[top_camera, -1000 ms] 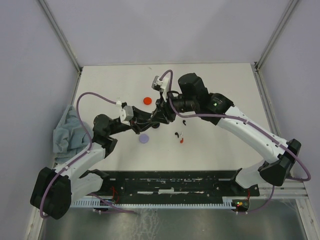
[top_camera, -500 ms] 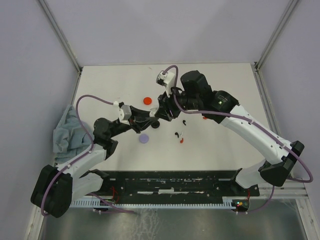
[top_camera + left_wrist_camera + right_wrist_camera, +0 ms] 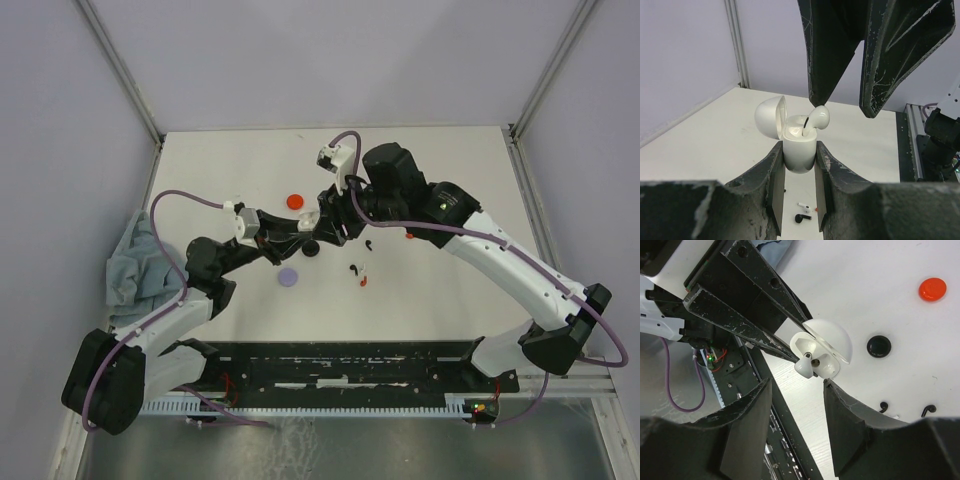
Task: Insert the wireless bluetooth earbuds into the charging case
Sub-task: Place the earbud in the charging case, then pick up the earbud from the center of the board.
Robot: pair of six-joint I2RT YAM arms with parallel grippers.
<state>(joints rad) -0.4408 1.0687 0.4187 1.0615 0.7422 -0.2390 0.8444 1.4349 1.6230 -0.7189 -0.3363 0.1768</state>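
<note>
My left gripper (image 3: 799, 152) is shut on the white charging case (image 3: 799, 145), held upright above the table with its lid (image 3: 770, 116) swung open. A white earbud (image 3: 818, 117) sits in one socket, its head sticking up at a tilt. Just above it hang the fingers (image 3: 832, 55) of my right gripper (image 3: 797, 384), open with nothing between them. From the right wrist the case (image 3: 832, 340) and the earbud (image 3: 805, 367) lie just beyond the fingertips. Loose earbuds lie on the table: a white one (image 3: 805, 205), a black one (image 3: 802, 218), a red one (image 3: 363, 282).
A red disc (image 3: 294, 201), a black disc (image 3: 310, 248) and a lavender disc (image 3: 289, 277) lie near the grippers. Another black earbud (image 3: 368, 243) lies to their right. A grey cloth (image 3: 135, 265) is bunched at the table's left edge. Grey walls surround the table.
My right gripper has opened and let go of the white earbud, which now rests in the case. The left gripper has kept its hold on the case.
</note>
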